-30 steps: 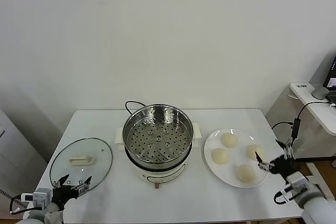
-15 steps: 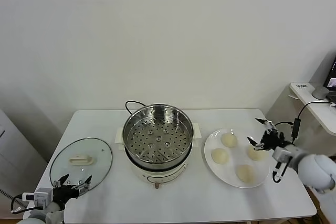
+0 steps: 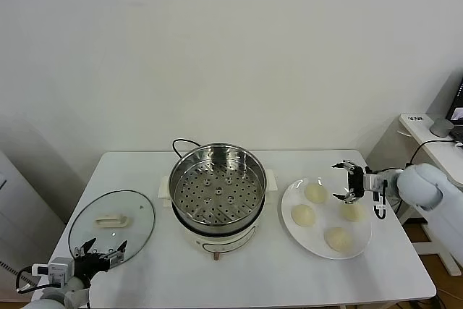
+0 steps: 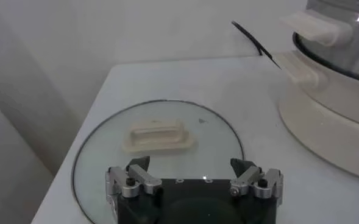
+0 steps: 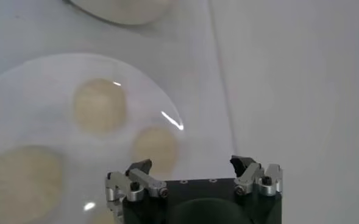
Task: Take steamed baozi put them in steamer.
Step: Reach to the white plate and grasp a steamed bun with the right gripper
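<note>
A bare test room or lab rather than a real kitchen: a plain white bench [image 3: 239, 280] stands against an unadorned white wall [image 3: 217, 48], with cooking things laid out on it. At the robot's right a grey cabinet [image 3: 405, 171] and a side desk [image 3: 434, 139] carry cables and part of a screen [image 3: 457, 106].

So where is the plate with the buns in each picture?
Head view: the plate lies right of the steamer, holding four buns.
Left wrist view: not in it.
Right wrist view: the plate lies beyond the right gripper.
Shared landmark: the steamer's cream base.
</note>
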Controlling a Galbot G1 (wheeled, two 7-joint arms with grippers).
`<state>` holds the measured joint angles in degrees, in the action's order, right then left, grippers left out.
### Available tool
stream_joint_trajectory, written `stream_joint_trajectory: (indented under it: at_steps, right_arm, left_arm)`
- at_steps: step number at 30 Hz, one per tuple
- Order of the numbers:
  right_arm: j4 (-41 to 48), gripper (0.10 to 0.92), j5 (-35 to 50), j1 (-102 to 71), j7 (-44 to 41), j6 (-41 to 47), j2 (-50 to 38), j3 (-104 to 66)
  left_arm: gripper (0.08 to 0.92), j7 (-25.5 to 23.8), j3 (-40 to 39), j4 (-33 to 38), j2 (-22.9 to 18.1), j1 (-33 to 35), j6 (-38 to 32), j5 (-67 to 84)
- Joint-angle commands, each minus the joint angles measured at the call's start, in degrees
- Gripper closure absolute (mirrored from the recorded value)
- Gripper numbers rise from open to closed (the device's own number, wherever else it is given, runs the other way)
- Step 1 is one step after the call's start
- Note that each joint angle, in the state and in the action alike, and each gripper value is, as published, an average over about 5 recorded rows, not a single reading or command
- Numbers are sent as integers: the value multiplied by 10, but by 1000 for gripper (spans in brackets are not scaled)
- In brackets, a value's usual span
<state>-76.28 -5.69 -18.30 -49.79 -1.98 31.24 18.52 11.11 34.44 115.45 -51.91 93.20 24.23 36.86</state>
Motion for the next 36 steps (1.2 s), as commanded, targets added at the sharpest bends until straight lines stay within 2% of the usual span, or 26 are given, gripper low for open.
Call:
stream_joint_trajectory:
  at_steps: [1,15,29,36]
  right_arm:
    - [115,203,38,213,-85,-23,33,230]
    - [209,203,0,224,-94,-41,140,275]
    - [265,203,-56,193,-86,-46,189,249]
    - [276,280,-63,187,-89,-42,196,239]
  left_arm:
    - [177,0,1,-1,-2,1,0,-4]
    - [177,0,3,-1,-2,1,-1,-6]
    - [177,-1,3,1,1,3,-3,-5]
    - [177,-1,4,2,2,4,-4,-4]
